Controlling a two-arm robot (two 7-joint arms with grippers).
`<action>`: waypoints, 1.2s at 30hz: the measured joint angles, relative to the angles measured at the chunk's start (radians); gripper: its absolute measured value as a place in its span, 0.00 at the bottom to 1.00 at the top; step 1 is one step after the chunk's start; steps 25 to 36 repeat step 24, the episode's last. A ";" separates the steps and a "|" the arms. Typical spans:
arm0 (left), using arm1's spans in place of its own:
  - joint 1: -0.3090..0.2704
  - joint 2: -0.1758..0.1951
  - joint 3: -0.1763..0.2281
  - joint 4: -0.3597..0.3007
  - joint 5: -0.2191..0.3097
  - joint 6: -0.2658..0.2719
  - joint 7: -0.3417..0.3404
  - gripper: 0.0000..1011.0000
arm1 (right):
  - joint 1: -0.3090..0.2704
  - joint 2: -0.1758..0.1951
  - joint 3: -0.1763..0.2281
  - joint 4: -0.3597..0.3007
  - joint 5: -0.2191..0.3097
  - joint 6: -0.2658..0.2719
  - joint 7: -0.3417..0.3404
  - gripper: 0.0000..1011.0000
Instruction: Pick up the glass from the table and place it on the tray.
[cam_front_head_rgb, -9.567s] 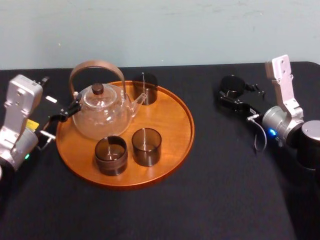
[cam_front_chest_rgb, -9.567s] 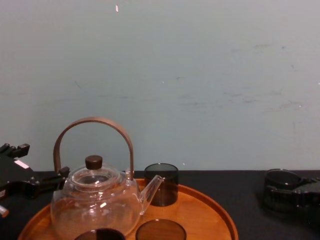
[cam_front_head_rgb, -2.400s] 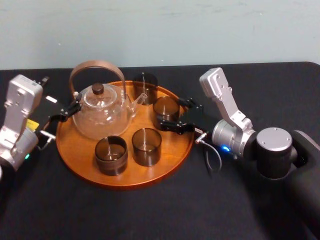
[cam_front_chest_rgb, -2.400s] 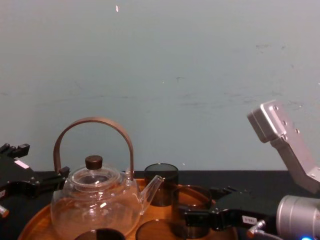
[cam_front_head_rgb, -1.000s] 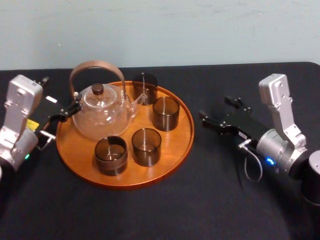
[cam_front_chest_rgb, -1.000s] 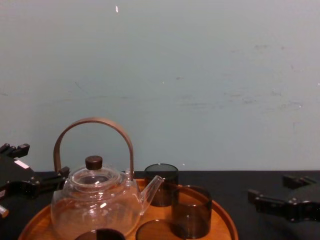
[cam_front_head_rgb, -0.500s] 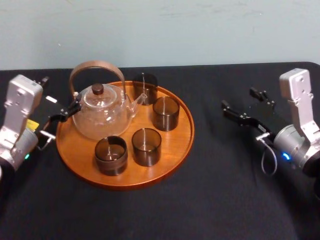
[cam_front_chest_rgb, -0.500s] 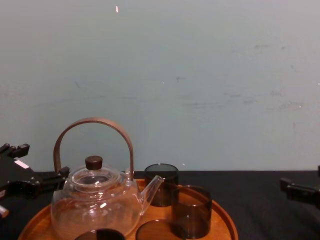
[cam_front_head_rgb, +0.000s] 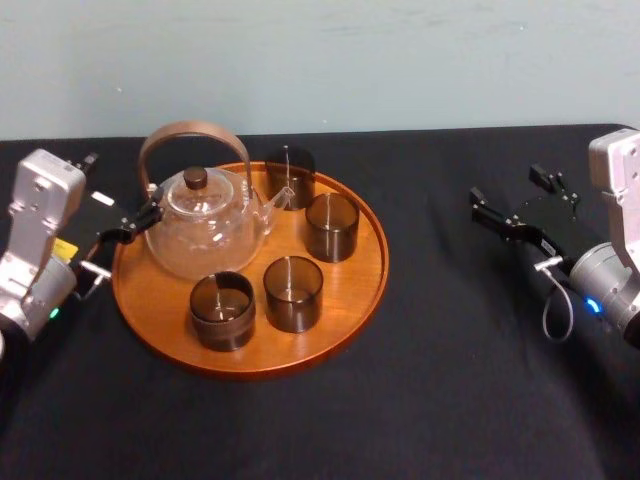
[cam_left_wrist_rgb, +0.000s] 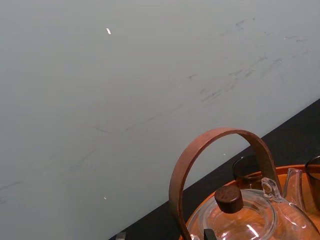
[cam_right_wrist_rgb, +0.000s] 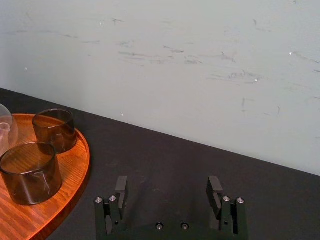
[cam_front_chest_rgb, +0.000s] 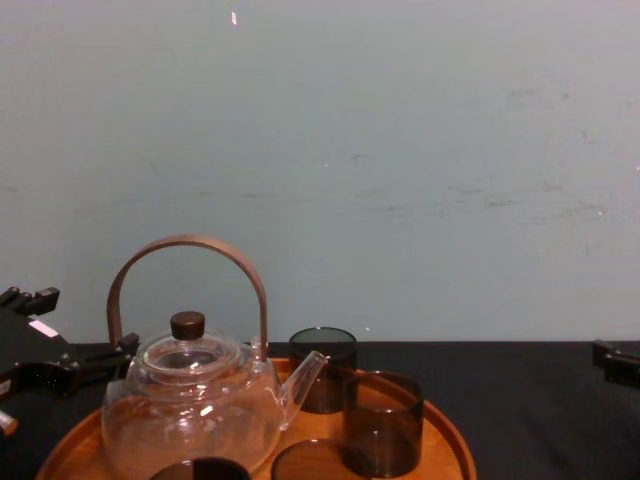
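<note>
Black tabletop (cam_front_head_rgb: 450, 390), pale grey-green wall (cam_front_head_rgb: 400, 60) behind it.

Right end effector (cam_front_head_rgb: 504, 184) is over bare tabletop, fingers spread apart, nothing between them. Right wrist view agrees: right end effector (cam_right_wrist_rgb: 167, 186) is wide, with just tabletop in the gap.

Glass (cam_front_head_rgb: 332, 226) stands upright on the tray (cam_front_head_rgb: 345, 300), well apart from the right end effector, off to its left. It sits on the tray half nearest that end effector, inside the rim and clear of it. In the right wrist view the glass (cam_right_wrist_rgb: 30, 172) is the closer of the two smoked ones seen on the tray.

Three more glasses on the tray, all upright:
- back glass (cam_front_head_rgb: 291, 175): just past the glass, a bit farther from the right end effector, toward the wall
- front-right glass (cam_front_head_rgb: 293, 293): also left of the right end effector, toward the robot
- front-left glass (cam_front_head_rgb: 222, 310): just beside front-right, farthest of the glasses from the right end effector

Teapot (cam_front_head_rgb: 200, 225) is clear, with a wooden arch handle and a dark lid knob. It sits beyond the glass as seen from the right end effector, spout toward the back glass.

Left end effector (cam_front_head_rgb: 119, 190) is parked at the tray's left rim, teapot just to its right. Its fingers look apart. One reaches to the teapot's side; can't tell if it touches.
</note>
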 joint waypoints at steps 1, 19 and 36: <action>0.000 0.000 0.000 0.000 0.000 0.000 0.000 1.00 | 0.000 0.000 0.000 0.000 0.000 0.000 0.000 0.99; 0.000 0.000 0.000 0.000 0.000 0.000 0.000 1.00 | 0.002 0.002 -0.004 0.003 0.001 0.001 0.001 0.99; 0.000 0.000 0.000 0.000 0.000 0.000 0.000 1.00 | 0.002 0.002 -0.004 0.003 0.002 0.001 0.002 0.99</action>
